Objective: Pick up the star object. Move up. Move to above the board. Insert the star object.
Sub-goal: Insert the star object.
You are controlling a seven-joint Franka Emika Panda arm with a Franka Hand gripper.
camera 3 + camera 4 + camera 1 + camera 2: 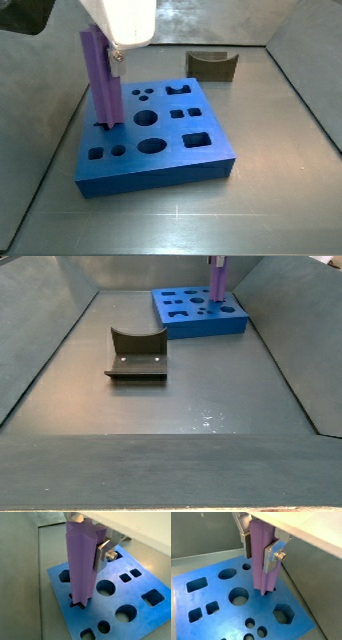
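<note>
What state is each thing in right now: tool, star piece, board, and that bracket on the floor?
Tool: above the board, shut on the star object near its upper end.
Star object: upright, held, lower tip at or just inside a hole near the board's edge; how deep, I cannot tell.
Board: flat on the floor, its other holes empty.
Fixture: standing on the floor apart from the board, nothing in it.

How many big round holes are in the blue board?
2. In a side view, one sits in the middle of the board beside the star, the other nearer the front edge. The gripper holds the star upright at its hole; none seem hidden.
</note>
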